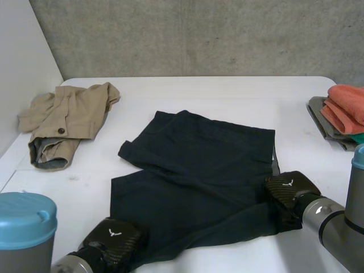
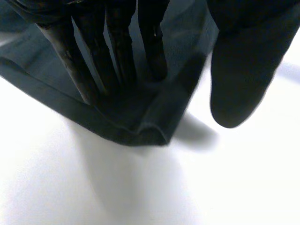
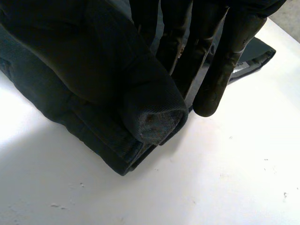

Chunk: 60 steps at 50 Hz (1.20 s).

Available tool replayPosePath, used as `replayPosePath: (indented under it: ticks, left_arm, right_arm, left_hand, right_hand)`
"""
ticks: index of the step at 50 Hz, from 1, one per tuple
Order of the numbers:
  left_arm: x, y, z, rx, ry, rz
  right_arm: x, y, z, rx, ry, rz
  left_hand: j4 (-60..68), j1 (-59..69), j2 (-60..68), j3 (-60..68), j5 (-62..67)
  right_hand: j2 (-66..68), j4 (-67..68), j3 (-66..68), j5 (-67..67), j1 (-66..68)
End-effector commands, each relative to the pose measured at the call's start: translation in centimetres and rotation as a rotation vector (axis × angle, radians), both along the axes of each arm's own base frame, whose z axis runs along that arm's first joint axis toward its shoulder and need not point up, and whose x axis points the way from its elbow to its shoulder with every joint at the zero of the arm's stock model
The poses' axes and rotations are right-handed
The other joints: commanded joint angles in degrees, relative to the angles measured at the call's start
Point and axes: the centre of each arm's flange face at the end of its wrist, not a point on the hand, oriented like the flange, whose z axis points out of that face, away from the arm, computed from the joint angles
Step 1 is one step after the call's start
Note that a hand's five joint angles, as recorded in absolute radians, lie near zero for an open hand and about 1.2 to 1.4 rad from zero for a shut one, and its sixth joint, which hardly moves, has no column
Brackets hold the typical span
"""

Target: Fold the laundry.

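Shorts: dark shorts [image 1: 199,170] lie flat mid-table [image 1: 227,96], toward its front edge, spread for folding.
Left hand: left hand [image 1: 111,242] on the near-left corner of the cloth, fingers [image 2: 117,56] straight on it, thumb clear (pinning, not gripping).
Right hand: right hand [image 1: 290,190] at the near-right corner, thumb & fingers nipping the hem, prob. to lift it.
Sidelines: jacket [image 1: 65,122] at far-left corner, towels [image 1: 347,105] at right edge, clear of the work.

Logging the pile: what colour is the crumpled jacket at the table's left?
The jacket is tan; the head view shows it best.
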Motion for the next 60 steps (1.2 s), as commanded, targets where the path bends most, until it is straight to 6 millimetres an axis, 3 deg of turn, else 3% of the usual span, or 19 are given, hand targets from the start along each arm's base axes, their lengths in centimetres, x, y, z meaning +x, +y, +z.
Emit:
replayPosePath:
  ticks: [1, 3, 8, 12, 14, 19, 22, 23, 27, 35, 37, 38, 39, 40, 41, 45, 51, 54, 60]
  left_arm:
    - [-0.4, -0.5, -1.0, 0.020, -0.032, -0.004]
    - [-0.8, -0.7, -0.9, 0.000, -0.025, -0.015]
    - [-2.1, -3.1, 0.1, -0.133, -0.002, -0.020]
    - [-4.7, -7.3, 2.1, -0.399, -0.026, -0.067]
    - [-5.7, -8.7, 2.5, -0.483, -0.032, -0.081]
    - [-10.2, -15.4, 3.7, -0.836, -0.060, -0.117]
    - [-11.7, -18.6, 4.0, -0.958, -0.084, -0.106]
    - [-12.0, -20.9, 3.8, -1.015, -0.111, -0.086]
    - [-13.3, -24.8, 1.9, -1.064, -0.108, -0.099]
    - [-16.2, -28.4, -1.5, -1.156, -0.037, -0.171]
    - [-16.5, -29.1, -2.2, -1.172, -0.030, -0.164]
    - [-16.7, -29.3, -2.6, -1.175, -0.028, -0.166]
    - [-16.7, -29.6, -3.5, -1.174, -0.028, -0.163]
    - [-16.8, -29.7, -3.7, -1.175, -0.026, -0.162]
    - [-16.8, -29.7, -3.9, -1.172, -0.025, -0.164]
    - [-16.7, -29.3, -4.3, -1.158, -0.026, -0.165]
    - [-15.8, -27.9, -0.1, -1.124, 0.048, -0.116]
    - [-14.9, -26.7, 2.5, -1.087, 0.112, -0.073]
    - [-12.9, -24.0, 4.3, -0.985, 0.177, -0.022]
  right_arm:
    - [-0.2, -0.3, 0.0, -0.007, 0.000, -0.012]
    - [-0.3, -0.4, 0.1, -0.010, -0.001, -0.015]
    - [-0.2, -0.8, 0.6, -0.038, 0.006, -0.003]
    - [0.5, -1.7, 1.8, -0.116, -0.007, 0.014]
    - [1.0, -3.0, 2.8, -0.203, -0.019, 0.020]
    - [1.8, -5.9, 4.8, -0.381, -0.034, 0.028]
    - [2.4, -8.6, 4.9, -0.480, -0.026, 0.012]
    - [2.6, -9.4, 4.9, -0.505, -0.023, 0.002]
    - [3.0, -12.9, 4.3, -0.617, 0.036, -0.056]
    - [7.0, -18.0, 1.1, -0.834, 0.187, -0.010]
    - [7.7, -19.2, 0.1, -0.871, 0.202, -0.002]
    - [7.8, -19.5, -0.3, -0.874, 0.201, -0.001]
    - [8.0, -19.8, -0.9, -0.872, 0.196, 0.001]
    - [8.1, -20.3, -2.0, -0.859, 0.189, -0.004]
    - [8.1, -20.4, -2.5, -0.848, 0.183, -0.003]
    - [8.2, -19.9, -2.3, -0.808, 0.110, -0.001]
    - [6.8, -17.2, 2.2, -0.633, -0.066, -0.010]
    - [5.8, -15.8, 3.3, -0.508, -0.128, -0.020]
    - [3.3, -12.6, 4.3, -0.200, -0.254, -0.073]
  left_hand:
    - [29.86, 29.31, 29.44, 29.03, 30.05]
    - [48.07, 47.52, 47.65, 47.23, 48.26]
    - [50.29, 49.74, 49.86, 49.45, 50.48]
    - [50.29, 49.74, 49.86, 49.45, 50.48]
    - [50.29, 49.74, 49.86, 49.45, 50.48]
    - [50.29, 49.74, 49.86, 49.45, 50.48]
    - [50.29, 49.74, 49.86, 49.45, 50.48]
    - [50.29, 49.74, 49.86, 49.45, 50.48]
    - [50.29, 49.74, 49.86, 49.45, 50.48]
    - [50.29, 49.74, 49.86, 49.45, 50.48]
    - [47.64, 47.09, 47.22, 46.81, 47.83]
    - [36.46, 35.91, 36.04, 35.62, 36.65]
    - [3.87, 3.33, 3.45, 3.04, 4.06]
    - [-11.61, -12.16, -12.03, -12.44, -11.42]
    - [-19.71, -20.26, -20.14, -20.55, -19.52]
    - [-19.71, -20.26, -20.14, -20.55, -19.52]
    - [-19.71, -20.26, -20.14, -20.55, -19.52]
    - [-19.71, -20.26, -20.14, -20.55, -19.52]
    - [-19.71, -20.26, -20.14, -20.55, -19.52]
  right_hand:
    - [12.16, 11.70, 11.46, 14.24, 22.38]
    - [12.16, 11.70, 11.46, 14.24, 22.38]
    - [12.16, 11.70, 11.46, 14.24, 22.38]
    - [12.16, 11.70, 11.46, 14.24, 22.38]
    - [12.16, 11.70, 11.46, 14.24, 22.38]
    - [12.16, 11.70, 11.46, 14.24, 22.38]
    - [12.16, 11.70, 11.46, 14.24, 22.38]
    - [12.16, 11.70, 11.46, 14.24, 22.38]
    - [12.16, 11.70, 11.46, 14.24, 22.38]
    - [12.16, 11.70, 11.46, 14.24, 22.38]
    - [-2.66, -3.13, -3.36, -0.59, 7.55]
    - [-14.07, -14.53, -14.77, -12.00, -3.85]
    - [-27.34, -27.80, -28.04, -25.27, -17.12]
    - [-49.46, -49.92, -50.16, -47.38, -39.24]
    - [-57.84, -58.30, -58.54, -55.76, -47.62]
    - [-57.84, -58.30, -58.54, -55.76, -47.62]
    - [-57.84, -58.30, -58.54, -55.76, -47.62]
    - [-57.84, -58.30, -58.54, -55.76, -47.62]
    - [-53.41, -53.87, -54.11, -51.33, -43.19]
